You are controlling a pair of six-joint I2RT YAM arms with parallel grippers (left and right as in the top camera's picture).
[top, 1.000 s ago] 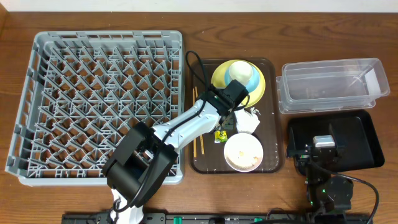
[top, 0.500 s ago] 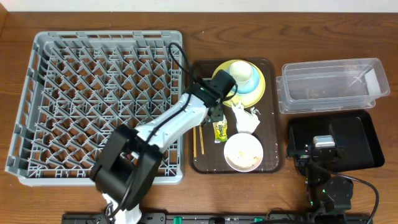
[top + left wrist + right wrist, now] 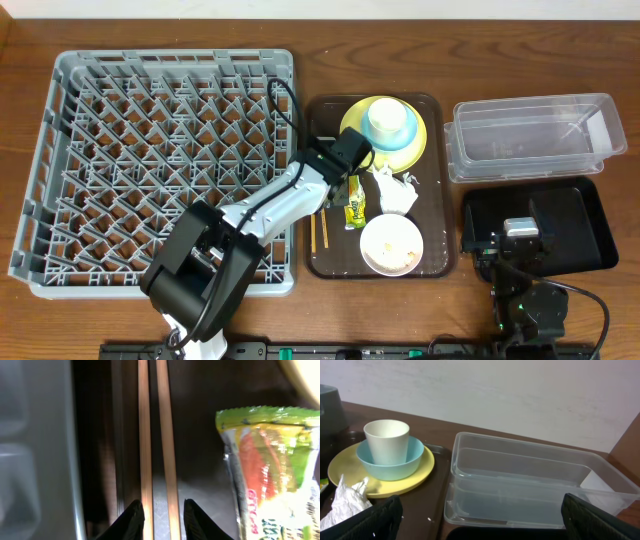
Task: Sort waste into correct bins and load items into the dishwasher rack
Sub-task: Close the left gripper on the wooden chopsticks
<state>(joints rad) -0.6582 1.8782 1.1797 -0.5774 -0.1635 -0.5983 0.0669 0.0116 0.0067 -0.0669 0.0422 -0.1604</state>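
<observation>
The left tool (image 3: pixel 162 520) points down with its jaws only a little apart. The two fingertips (image 3: pixel 131 519) straddle the pair of chopsticks (image 3: pixel 164 435), with a slim gap on the right side, so it brackets them but does not clamp them. The chopsticks lie side by side and run straight ahead of the tool on the brown serving tray (image 3: pixel 432 225). Just to the tool's right lies the green-and-orange snack wrapper (image 3: pixel 270 475), and close on its left stands the grey wall of the dishwasher rack (image 3: pixel 150 150). The left arm slants up from the near edge of the counter (image 3: pixel 300 40) and crosses the rack's near right corner, with its wrist bent down over the tray's left side. Beyond the wrapper sits the crumpled tissue (image 3: pixel 395 193). Ahead of the tool, the yellow plate (image 3: pixel 415 150) carries the light blue bowl (image 3: pixel 400 142) with the white cup (image 3: pixel 388 118) upright in it. The white bowl (image 3: pixel 390 243) lies on the tray's near part. The right tool (image 3: pixel 487 522) has its jaws spread wide and holds nothing. It sits well above the black tray (image 3: pixel 580 225) on a folded arm, and the clear tub (image 3: pixel 530 485) lies straight ahead of it.
</observation>
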